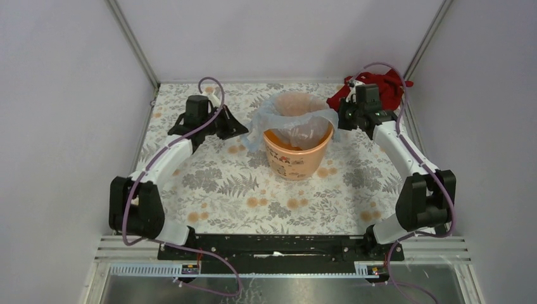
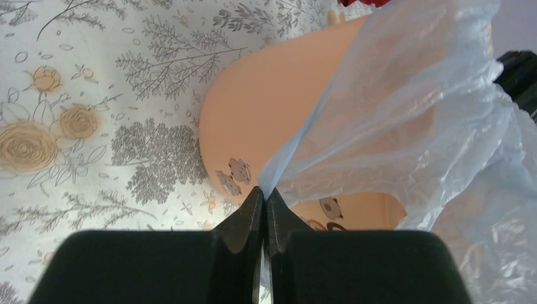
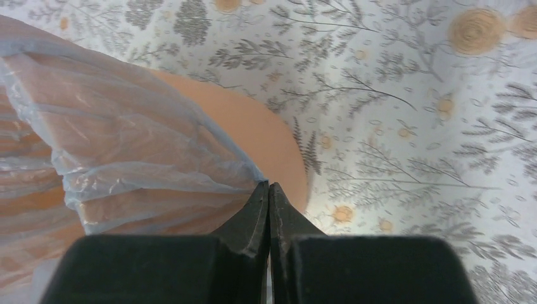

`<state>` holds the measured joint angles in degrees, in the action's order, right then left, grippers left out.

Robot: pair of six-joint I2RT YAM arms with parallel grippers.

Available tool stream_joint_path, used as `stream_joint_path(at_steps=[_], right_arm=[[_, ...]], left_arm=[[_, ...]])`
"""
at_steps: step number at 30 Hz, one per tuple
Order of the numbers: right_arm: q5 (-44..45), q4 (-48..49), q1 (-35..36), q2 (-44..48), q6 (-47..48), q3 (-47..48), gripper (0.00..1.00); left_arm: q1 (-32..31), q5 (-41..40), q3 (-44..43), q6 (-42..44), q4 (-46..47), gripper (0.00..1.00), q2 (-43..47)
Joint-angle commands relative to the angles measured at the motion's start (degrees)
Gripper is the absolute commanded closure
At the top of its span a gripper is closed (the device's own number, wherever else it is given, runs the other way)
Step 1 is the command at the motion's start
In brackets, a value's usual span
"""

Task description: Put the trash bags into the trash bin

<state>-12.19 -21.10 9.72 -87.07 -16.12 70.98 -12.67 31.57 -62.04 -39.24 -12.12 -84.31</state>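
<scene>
The orange trash bin (image 1: 297,157) stands upright mid-table. The pale blue translucent trash bag (image 1: 292,115) hangs in its mouth, its rim stretched over the bin's top and drooping outside on the left. My left gripper (image 1: 235,128) is shut on the bag's left edge (image 2: 380,107), just left of the bin (image 2: 266,107). My right gripper (image 1: 342,117) is shut on the bag's right edge (image 3: 126,139), at the bin's right rim (image 3: 253,126). Both pairs of jaws pinch film at their tips, left (image 2: 265,193) and right (image 3: 268,187).
A dark red cloth (image 1: 373,88) lies bunched at the back right corner, behind my right gripper. The table wears a floral cloth (image 1: 221,183). Grey walls close in the left, right and back sides.
</scene>
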Motion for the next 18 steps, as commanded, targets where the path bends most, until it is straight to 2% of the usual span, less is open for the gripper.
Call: stream_joint_path(at_steps=[1, 5, 7, 8, 9, 10, 13, 18], right_arm=[[-5.91, 5.25, 3.12, -2.83, -4.18, 4.13, 0.96], [-8.12, 5.95, 5.46, -6.3, -5.46, 9.14, 0.89], [-6.81, 4.73, 5.74, -6.95, -4.76, 10.41, 0.78], [-4.69, 3.4, 5.75, -6.9, -4.11, 10.48, 0.71], [-1.94, 1.66, 5.75, -6.55, -3.02, 10.6, 0.61], [1.45, -0.6, 5.67, -6.11, -1.91, 10.85, 0.53], [10.41, -7.84, 5.61, -4.18, 1.08, 11.92, 0.3], [18.24, -13.48, 5.63, 4.59, 2.45, 11.11, 0.12]], left_arm=[[1.07, -2.62, 3.38, 2.92, -2.03, 0.93, 6.02], [1.96, -6.1, 6.59, 5.29, -5.24, 0.87, 9.36], [2.62, -8.24, 8.1, 5.91, -6.05, 0.85, 11.07], [2.9, -8.85, 8.56, 6.38, -6.44, 0.81, 11.7], [3.21, -9.69, 8.75, 6.82, -7.15, 0.76, 12.22], [3.4, -10.68, 8.73, 7.5, -7.97, 0.65, 12.69], [3.78, -13.53, 8.04, 9.17, -10.27, 0.47, 14.38], [3.93, -15.44, 6.86, 8.76, -13.33, 0.2, 19.31]])
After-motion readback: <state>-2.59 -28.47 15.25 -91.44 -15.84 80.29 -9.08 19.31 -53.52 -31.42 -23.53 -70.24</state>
